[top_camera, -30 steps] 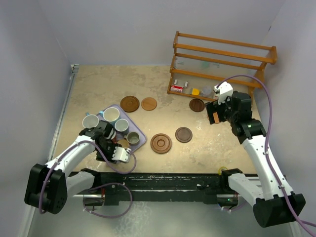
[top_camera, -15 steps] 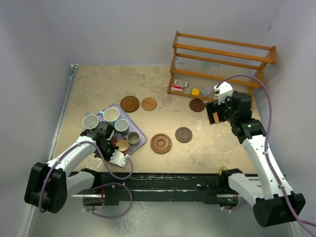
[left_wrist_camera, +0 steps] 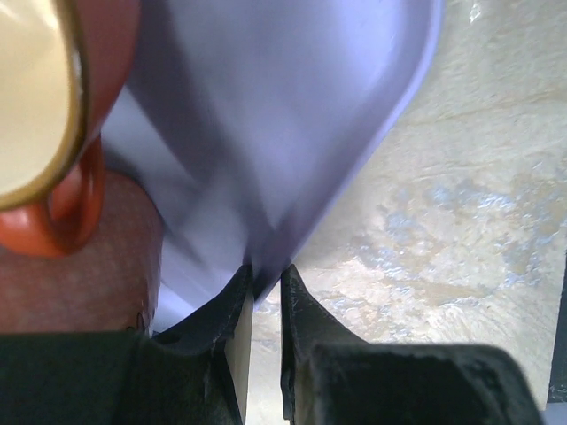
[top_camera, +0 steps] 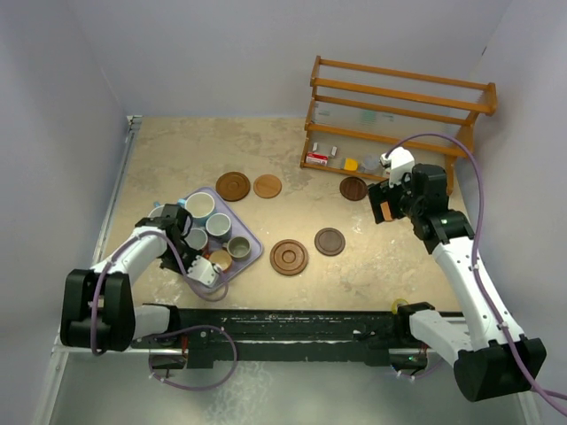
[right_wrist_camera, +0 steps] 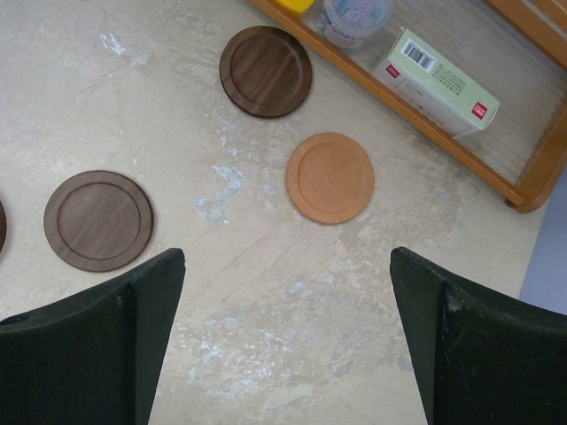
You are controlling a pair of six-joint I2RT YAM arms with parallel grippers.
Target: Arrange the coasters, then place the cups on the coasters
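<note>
My left gripper [left_wrist_camera: 266, 270] is shut on the near rim of the lavender tray [left_wrist_camera: 266, 106], low on the left in the top view [top_camera: 208, 266]. Several cups stand on the tray [top_camera: 252, 237], among them a white one [top_camera: 199, 206] and a copper-orange one [left_wrist_camera: 53, 97] beside my fingers. Coasters lie on the table: two at the back [top_camera: 233, 186] [top_camera: 267, 186], two in the middle [top_camera: 289, 257] [top_camera: 330, 242], and a dark one [top_camera: 353, 189] by the rack. My right gripper [right_wrist_camera: 288, 266] hangs open above the table, near a light coaster [right_wrist_camera: 330, 177].
A wooden rack [top_camera: 399, 115] stands at the back right, with a small box [right_wrist_camera: 438, 78], a yellow item and a plastic container on its bottom shelf. Grey walls close in on the left, back and right. The arm bases sit along the near edge.
My left jaws have closed onto the tray rim, and the left arm has swung a little to the left. The right arm has barely shifted.
</note>
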